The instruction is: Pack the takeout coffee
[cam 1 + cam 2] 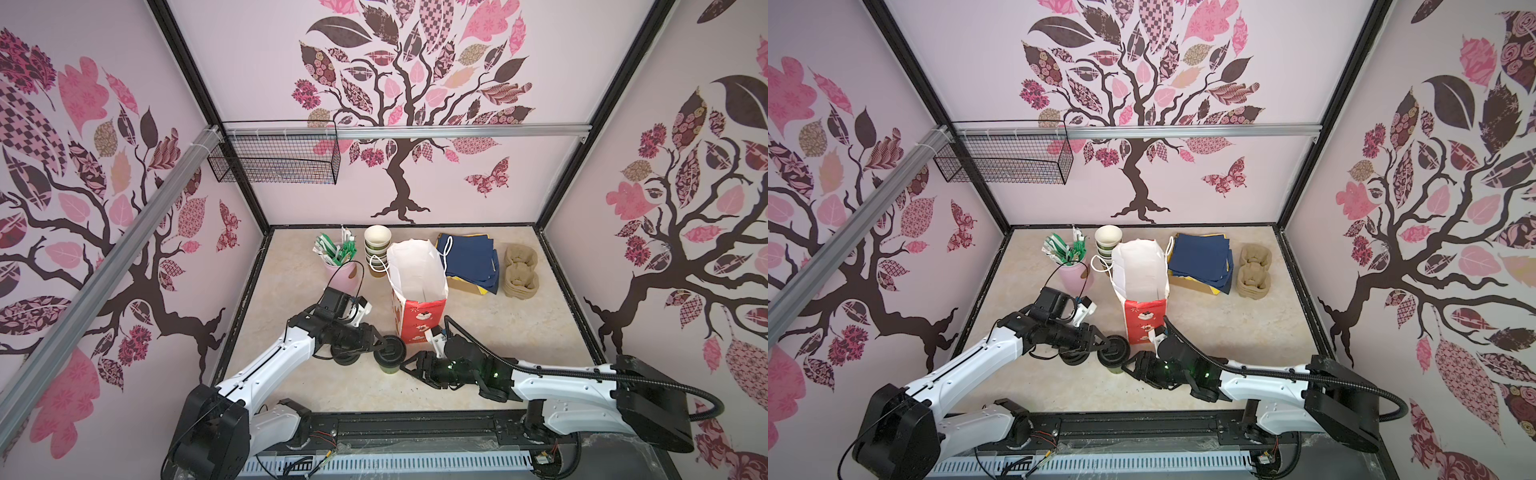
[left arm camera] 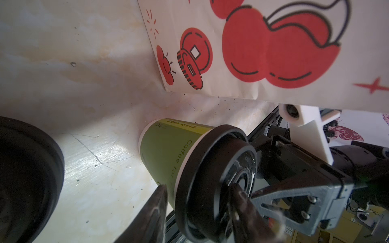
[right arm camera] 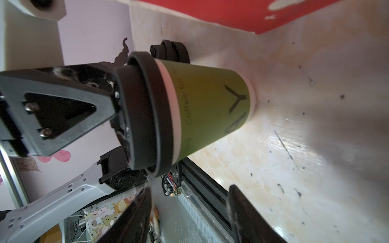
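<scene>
One takeout coffee (image 1: pixel 388 366), a green paper cup with a black sip lid (image 2: pixel 210 178), stands upright on the table just in front of the paper bag (image 1: pixel 419 322). My left gripper (image 2: pixel 199 189) reaches in from the left and is shut on the lid, one finger on its top and the other under its rim against the cup wall. My right gripper (image 3: pixel 189 210) sits low on the cup's right side (image 1: pixel 405 365). It is open, with the cup (image 3: pixel 210 109) ahead of its fingertips and nothing between them.
A squat stack of black lids (image 1: pixel 345 356) sits under my left arm. Behind it are a pink cup of straws (image 1: pixel 340 266), stacked paper cups (image 1: pixel 377 249), folded navy bags (image 1: pixel 469 257) and pulp cup carriers (image 1: pixel 520 270). A wire basket (image 1: pixel 274 158) hangs on the back wall.
</scene>
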